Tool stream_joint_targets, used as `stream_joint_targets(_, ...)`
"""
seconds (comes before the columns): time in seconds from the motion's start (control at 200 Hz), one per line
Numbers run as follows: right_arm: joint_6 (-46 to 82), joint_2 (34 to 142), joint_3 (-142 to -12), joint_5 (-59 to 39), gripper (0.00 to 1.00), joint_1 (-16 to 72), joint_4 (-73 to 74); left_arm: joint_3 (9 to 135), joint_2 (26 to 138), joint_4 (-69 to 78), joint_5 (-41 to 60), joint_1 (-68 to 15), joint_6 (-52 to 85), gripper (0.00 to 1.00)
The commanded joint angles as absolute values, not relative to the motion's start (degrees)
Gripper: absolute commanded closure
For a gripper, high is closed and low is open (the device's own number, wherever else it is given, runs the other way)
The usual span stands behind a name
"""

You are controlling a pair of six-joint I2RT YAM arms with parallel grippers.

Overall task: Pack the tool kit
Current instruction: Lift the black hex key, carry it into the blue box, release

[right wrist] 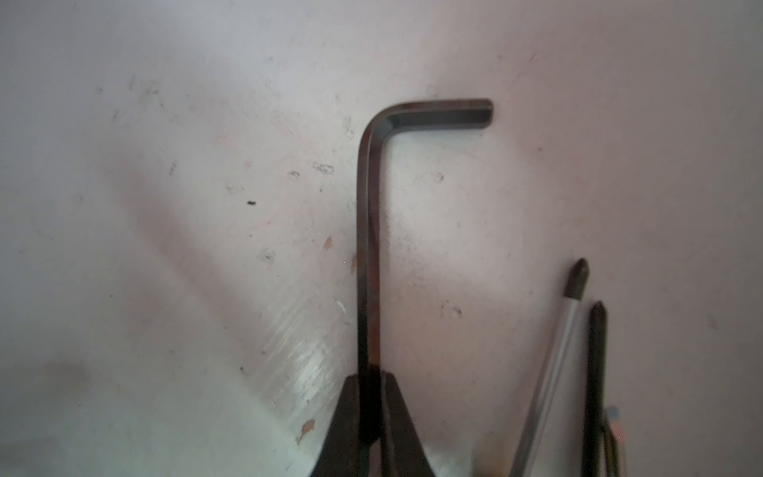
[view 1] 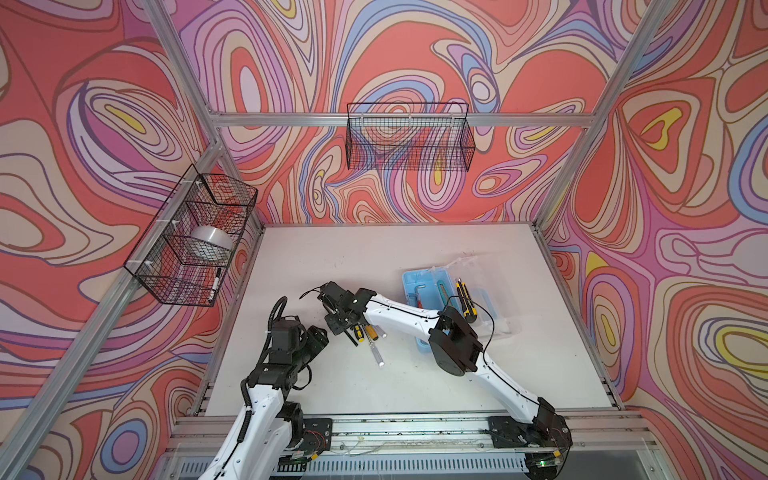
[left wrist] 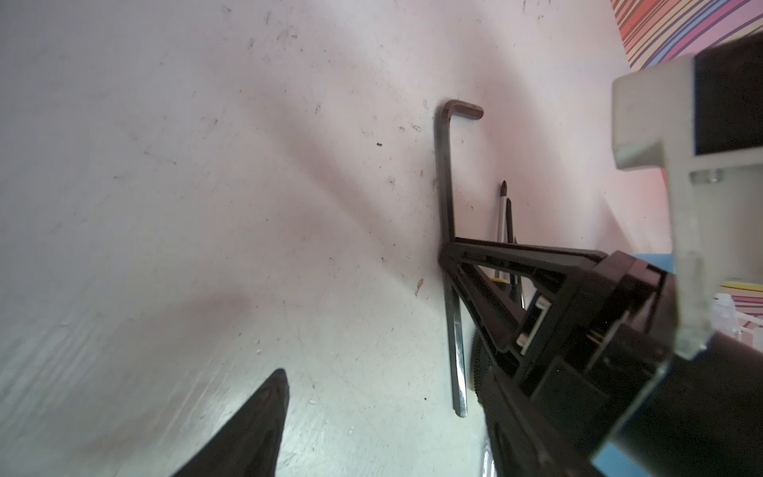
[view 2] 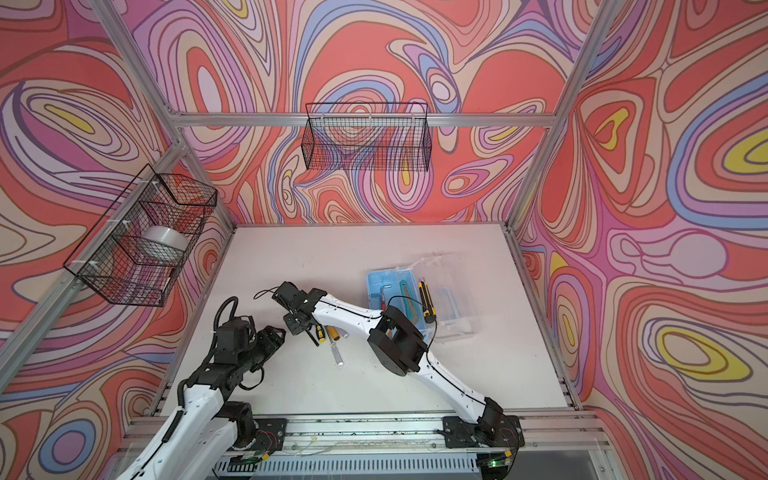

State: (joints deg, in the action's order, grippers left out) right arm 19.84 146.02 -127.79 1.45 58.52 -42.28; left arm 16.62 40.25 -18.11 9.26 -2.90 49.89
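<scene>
Left gripper (view 2: 277, 332) hangs wide open and empty near the table's (view 1: 457, 374) left edge. Right gripper (right wrist: 369, 384) is clamped on a hex key (right wrist: 368, 247), with screwdrivers (view 1: 360, 332) just beside it. The open tool kit box (view 1: 409, 277) just right of the table's middle already holds some tools, so packing looks partly done.
</scene>
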Motion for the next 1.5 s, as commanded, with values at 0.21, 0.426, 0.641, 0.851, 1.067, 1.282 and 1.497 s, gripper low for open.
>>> stream_joint_targets(0.21,23.4,137.9,-119.6,-5.8,1.00,56.2,-36.5,17.5,41.5,-15.7,9.7,-2.4,48.9,0.26)
stream_joint_targets(0.426,24.3,132.6,-114.5,-7.1,1.00,55.9,-33.3,17.0,44.9,-11.9,12.2,-2.4,48.6,0.25)
stream_joint_targets(0.641,24.9,127.6,-110.2,-4.5,1.00,55.8,-32.7,17.5,45.8,-10.8,12.6,-2.5,48.4,0.25)
stream_joint_targets(0.851,25.8,118.6,-100.3,1.2,1.00,53.8,-33.0,18.0,46.8,-10.5,13.7,-2.4,47.2,0.25)
stream_joint_targets(1.067,28.4,102.9,-84.1,7.7,1.00,48.1,-33.4,19.0,48.0,-8.6,15.5,-3.1,45.7,0.24)
stream_joint_targets(1.282,30.4,93.6,-74.3,8.9,1.00,43.4,-32.9,24.2,55.1,-6.4,10.1,-11.6,44.4,0.24)
stream_joint_targets(1.497,31.7,94.1,-68.9,7.5,1.00,40.2,-29.9,28.5,65.2,-1.5,11.4,-15.7,45.3,0.25)
